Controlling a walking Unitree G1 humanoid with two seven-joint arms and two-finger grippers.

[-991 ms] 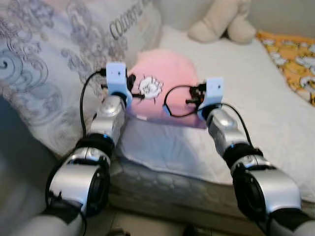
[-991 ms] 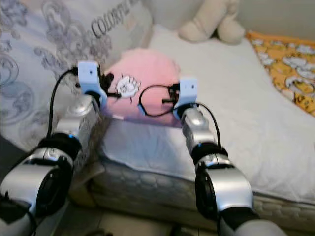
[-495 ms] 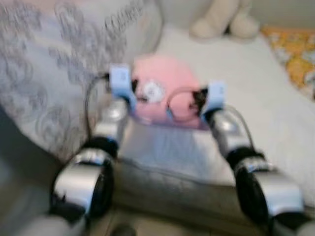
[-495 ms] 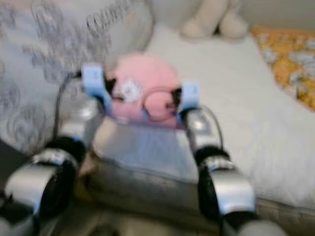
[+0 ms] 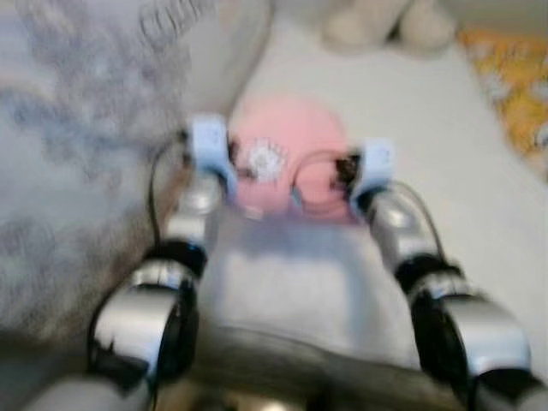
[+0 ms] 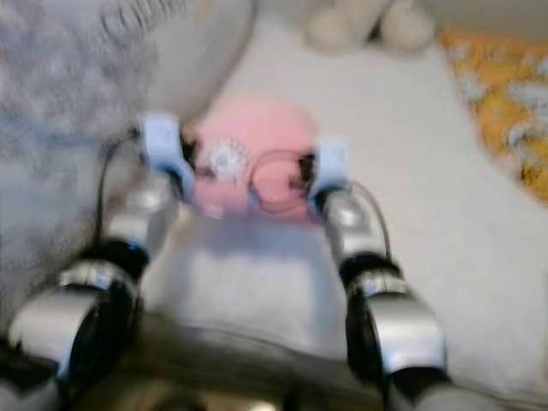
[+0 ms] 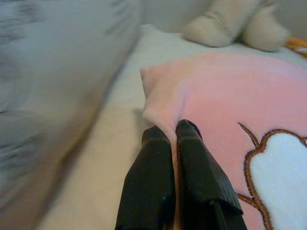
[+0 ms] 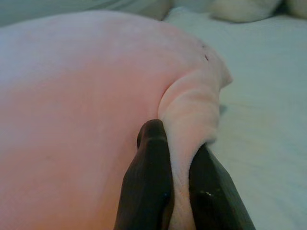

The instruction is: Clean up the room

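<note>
A pink plush pillow [image 5: 287, 141] with a white embroidered patch lies over the white bed between my two arms. My left gripper [image 7: 171, 132] is shut on the pillow's left side edge, pinching a fold of pink cloth. At the right side edge, my right gripper [image 8: 178, 141] is shut on a bunched ridge of the same pillow [image 8: 86, 96]. In the eye views both wrists [image 5: 205, 145] [image 5: 372, 163] sit against the pillow's front edge, and the picture is blurred.
A large grey patterned duvet [image 5: 77, 128] is heaped on the left. A beige soft toy [image 5: 385, 26] sits at the head of the white mattress [image 5: 445, 137]. An orange patterned cloth [image 5: 518, 94] lies at the right. The mattress's front edge [image 5: 300, 360] runs below my arms.
The camera has moved forward and down over the bed, blurring the picture. Both grippers keep their hold on the pink pillow, which sits slightly farther over the mattress.
</note>
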